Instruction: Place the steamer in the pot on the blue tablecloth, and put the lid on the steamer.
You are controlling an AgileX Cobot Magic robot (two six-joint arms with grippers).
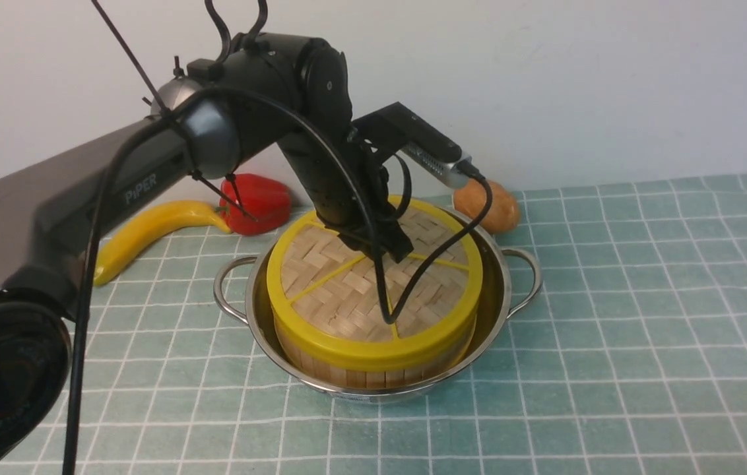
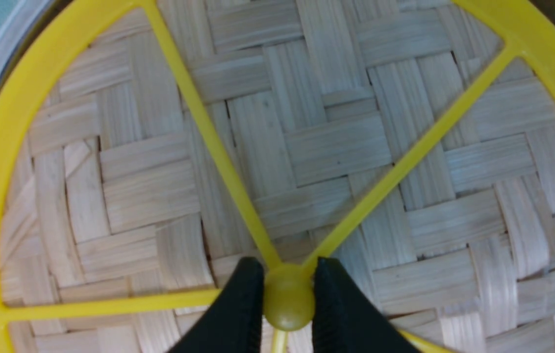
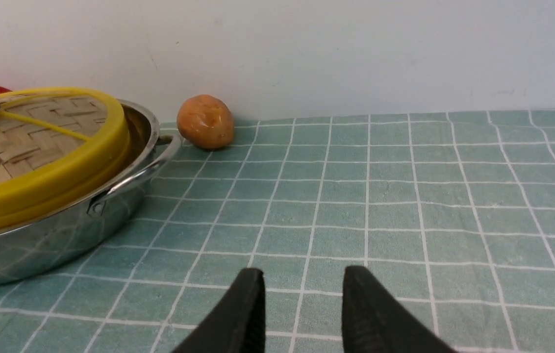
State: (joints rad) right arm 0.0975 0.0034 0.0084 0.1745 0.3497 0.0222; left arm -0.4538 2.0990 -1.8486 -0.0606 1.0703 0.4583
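At the far left there is 1 yellow banana (image 1: 152, 231), and just to its right is 1 red pepper (image 1: 258, 204). Next, in the middle, the steel pot (image 1: 373, 394) stands on the blue tablecloth (image 1: 611, 316), with its 2 loop handles to the left and right. The steamer (image 1: 373, 376) sits inside the pot, and the woven lid (image 1: 321, 284) lies on top of it. The left gripper (image 2: 289, 296) is clamped on the yellow hub of the lid. Behind the pot, at the far right side of it, is 1 brown potato-like item (image 1: 487, 206). The right gripper (image 3: 304, 299) has its 2 fingers apart, with nothing between them.
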